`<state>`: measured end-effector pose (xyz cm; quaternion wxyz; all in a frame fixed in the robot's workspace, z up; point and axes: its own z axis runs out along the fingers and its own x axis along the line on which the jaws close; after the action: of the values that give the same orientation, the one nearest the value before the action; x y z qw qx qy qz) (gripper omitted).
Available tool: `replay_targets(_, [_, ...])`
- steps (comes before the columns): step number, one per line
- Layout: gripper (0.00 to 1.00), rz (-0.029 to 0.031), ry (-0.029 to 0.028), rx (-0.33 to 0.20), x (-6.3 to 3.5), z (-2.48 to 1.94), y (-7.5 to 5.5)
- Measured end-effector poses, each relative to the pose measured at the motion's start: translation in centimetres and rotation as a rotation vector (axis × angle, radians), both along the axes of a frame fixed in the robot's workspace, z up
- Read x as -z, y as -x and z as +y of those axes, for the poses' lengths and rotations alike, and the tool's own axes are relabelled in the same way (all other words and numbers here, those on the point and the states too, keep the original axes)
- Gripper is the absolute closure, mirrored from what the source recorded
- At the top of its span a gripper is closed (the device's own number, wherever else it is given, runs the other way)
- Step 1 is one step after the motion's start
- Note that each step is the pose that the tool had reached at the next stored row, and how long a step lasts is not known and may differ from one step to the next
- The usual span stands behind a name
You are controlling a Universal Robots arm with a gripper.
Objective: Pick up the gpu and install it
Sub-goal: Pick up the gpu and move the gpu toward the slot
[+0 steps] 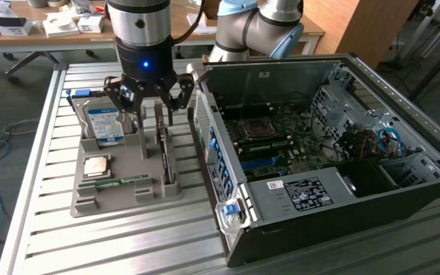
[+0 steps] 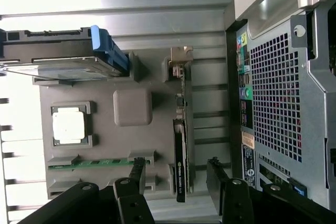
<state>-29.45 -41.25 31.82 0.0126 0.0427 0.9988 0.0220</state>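
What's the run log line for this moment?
stage: pre-grasp | pincer: open, over graphics card | graphics card: on edge in gray tray slot, not gripped | computer case: side open, card not installed

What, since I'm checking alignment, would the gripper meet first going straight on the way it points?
Probably the gpu, standing on edge in the grey tray: the open gripper points down at it, fingers either side. Exact depth is unclear.

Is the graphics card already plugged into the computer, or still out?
Out. The gpu stands on edge in a slot of the grey holder, beside the open computer case.
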Motion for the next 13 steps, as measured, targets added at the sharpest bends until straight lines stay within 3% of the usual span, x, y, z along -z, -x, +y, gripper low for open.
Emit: replay_targets(13, [0.41,-0.0001,0.0,0.0,0.84,0.0,0.0])
